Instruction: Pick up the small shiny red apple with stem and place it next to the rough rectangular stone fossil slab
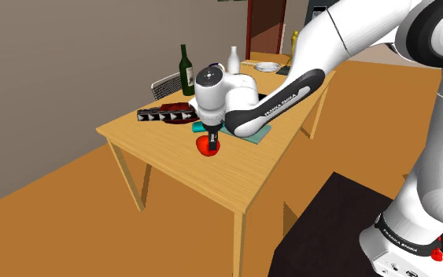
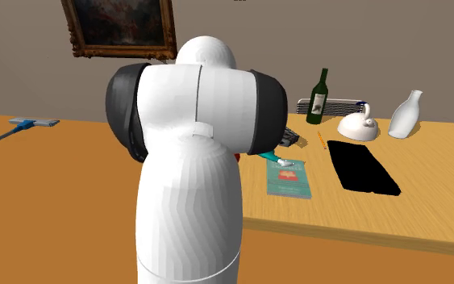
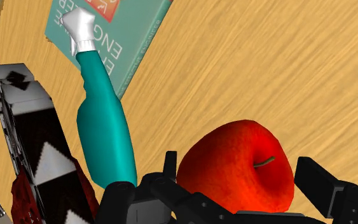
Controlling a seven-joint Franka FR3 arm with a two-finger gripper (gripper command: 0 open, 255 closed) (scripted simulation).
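The apple (image 3: 234, 168) is small, glossy and red, with a short brownish stem in its dimple. It sits on the wooden tabletop. The fossil slab (image 2: 362, 168), drawn as a flat black rectangle, lies well apart, toward the second exterior view's right.

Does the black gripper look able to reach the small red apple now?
Probably yes: the black gripper is down at the shiny red apple, open fingers on either side; the teal bottle lies apart from it.

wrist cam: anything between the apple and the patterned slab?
Yes: the teal bottle lies between the red apple and the patterned slab, in the wrist view.
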